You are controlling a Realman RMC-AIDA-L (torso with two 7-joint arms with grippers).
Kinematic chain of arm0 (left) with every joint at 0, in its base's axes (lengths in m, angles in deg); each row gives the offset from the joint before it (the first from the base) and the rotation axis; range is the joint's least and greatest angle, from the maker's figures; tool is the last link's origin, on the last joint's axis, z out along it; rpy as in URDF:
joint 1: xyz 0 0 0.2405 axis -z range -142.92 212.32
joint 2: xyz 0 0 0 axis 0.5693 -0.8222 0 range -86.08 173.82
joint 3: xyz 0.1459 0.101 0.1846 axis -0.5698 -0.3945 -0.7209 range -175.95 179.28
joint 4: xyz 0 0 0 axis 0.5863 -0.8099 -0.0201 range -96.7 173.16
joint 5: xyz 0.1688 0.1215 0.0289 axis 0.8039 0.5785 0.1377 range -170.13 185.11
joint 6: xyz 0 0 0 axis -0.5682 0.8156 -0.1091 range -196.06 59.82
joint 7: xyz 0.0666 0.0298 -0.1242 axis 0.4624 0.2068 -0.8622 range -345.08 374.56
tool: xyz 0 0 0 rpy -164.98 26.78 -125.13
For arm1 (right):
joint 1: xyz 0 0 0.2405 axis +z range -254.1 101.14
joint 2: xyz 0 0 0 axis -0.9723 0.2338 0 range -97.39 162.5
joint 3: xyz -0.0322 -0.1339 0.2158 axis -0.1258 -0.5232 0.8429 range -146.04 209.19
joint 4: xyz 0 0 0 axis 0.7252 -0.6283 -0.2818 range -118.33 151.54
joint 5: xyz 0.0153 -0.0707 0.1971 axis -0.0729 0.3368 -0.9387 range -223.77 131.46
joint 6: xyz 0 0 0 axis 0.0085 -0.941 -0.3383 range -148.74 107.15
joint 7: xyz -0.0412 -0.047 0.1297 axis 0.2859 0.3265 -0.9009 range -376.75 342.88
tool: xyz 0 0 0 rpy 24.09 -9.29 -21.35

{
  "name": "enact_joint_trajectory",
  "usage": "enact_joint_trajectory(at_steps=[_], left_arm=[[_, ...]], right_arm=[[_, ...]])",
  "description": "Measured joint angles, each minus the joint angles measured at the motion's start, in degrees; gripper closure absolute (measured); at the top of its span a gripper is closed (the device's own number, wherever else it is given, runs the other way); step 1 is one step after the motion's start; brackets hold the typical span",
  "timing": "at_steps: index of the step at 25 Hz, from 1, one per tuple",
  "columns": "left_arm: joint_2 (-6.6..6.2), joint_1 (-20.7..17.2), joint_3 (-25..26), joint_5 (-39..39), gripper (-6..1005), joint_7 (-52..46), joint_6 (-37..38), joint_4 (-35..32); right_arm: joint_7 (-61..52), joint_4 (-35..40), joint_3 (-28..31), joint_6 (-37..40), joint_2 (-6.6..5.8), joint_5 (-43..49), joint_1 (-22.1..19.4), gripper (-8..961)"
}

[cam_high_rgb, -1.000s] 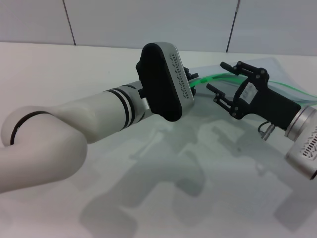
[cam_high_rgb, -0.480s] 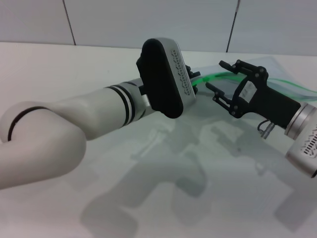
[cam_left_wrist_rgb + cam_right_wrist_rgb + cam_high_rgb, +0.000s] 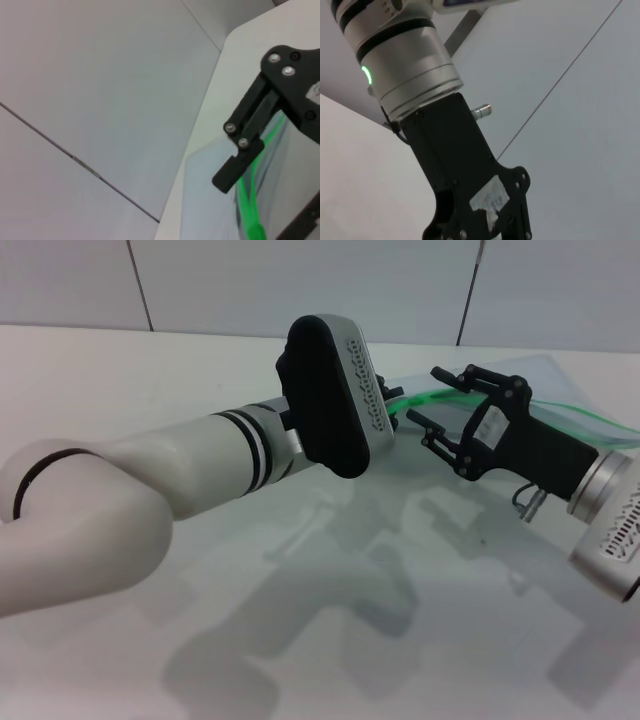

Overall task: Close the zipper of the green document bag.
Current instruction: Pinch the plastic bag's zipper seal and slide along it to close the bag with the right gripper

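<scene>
The right gripper (image 3: pixel 425 395), a black two-finger claw on a silver wrist, has slid a little further toward the left end of the thin bright green plastic zipper (image 3: pixel 585 415) over the last second. Its fingers are still spread apart with nothing between them, and the green strip now shows in the gap between the tips in the head view. Whether the tips touch the strip cannot be told.

The left arm has barely shifted. Its large black oval wrist housing (image 3: pixel 335 400) sits in front of the same end of the zip and hides most of the left gripper, but that one is clenched and most likely holds the bag.

The large flat translucent pale blue-grey document bag (image 3: pixel 545 375) is held up off the white tabletop (image 3: pixel 150 370) at its left end, toward its far right corner, with the green strip along the long edge nearer the robot. It has not visibly moved. In the left wrist view the strip (image 3: pixel 248 200) runs under a black finger linkage (image 3: pixel 250 135) and looks like two separate green lines there, which suggests the zip is open at that stretch. A thicker green bit close by may be the slider tab, but that is not certain.

My reading is that this is the approach to the slider, with no pull begun and all the closing yet to do
</scene>
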Motion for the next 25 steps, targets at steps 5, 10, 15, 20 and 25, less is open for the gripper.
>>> enact_joint_trajectory(at_steps=[5,10,15,20,25], left_arm=[[0.02,0.2,0.0,0.0,945,0.1,0.1,0.0],[0.04,0.3,0.0,0.0,945,0.1,0.6,-0.1],[0.16,0.4,0.0,0.0,944,0.1,0.7,-0.1],[0.33,0.4,0.0,0.0,944,0.3,0.7,-0.1],[0.35,0.5,0.0,0.0,945,0.4,0.7,0.0]], right_arm=[[0.1,0.0,-0.1,-0.5,0.18,0.0,0.6,462],[0.2,0.0,-0.2,-1.0,0.18,0.0,0.8,500],[0.2,0.0,-0.4,-2.7,0.23,0.0,1.3,500],[0.2,0.0,-0.5,-3.4,0.32,0.0,1.3,500],[0.2,0.0,-0.5,-3.5,0.34,0.0,1.3,501]])
